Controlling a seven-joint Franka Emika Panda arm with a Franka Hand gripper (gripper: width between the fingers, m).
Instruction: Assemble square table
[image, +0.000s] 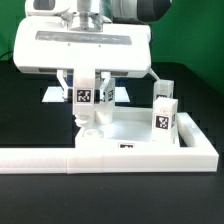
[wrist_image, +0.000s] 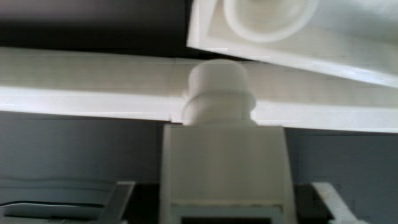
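Note:
My gripper (image: 86, 92) is shut on a short white leg (image: 85, 103) with a tag on its face. It holds the leg upright over the left corner of the white square tabletop (image: 125, 133). In the wrist view the leg (wrist_image: 222, 150) runs out from between the fingers (wrist_image: 135, 200). Its rounded tip lies in front of the rail (wrist_image: 80, 85), just short of the tabletop (wrist_image: 311, 50) and a round hole in its corner. Whether the tip touches the tabletop I cannot tell. A second tagged leg (image: 163, 115) stands on the tabletop's right corner.
A long white L-shaped rail (image: 100, 160) runs along the front and right side of the tabletop. Another white leg (image: 168, 90) stands behind the right corner. The marker board (image: 55, 94) lies at the back on the exterior view's left, partly hidden by the arm.

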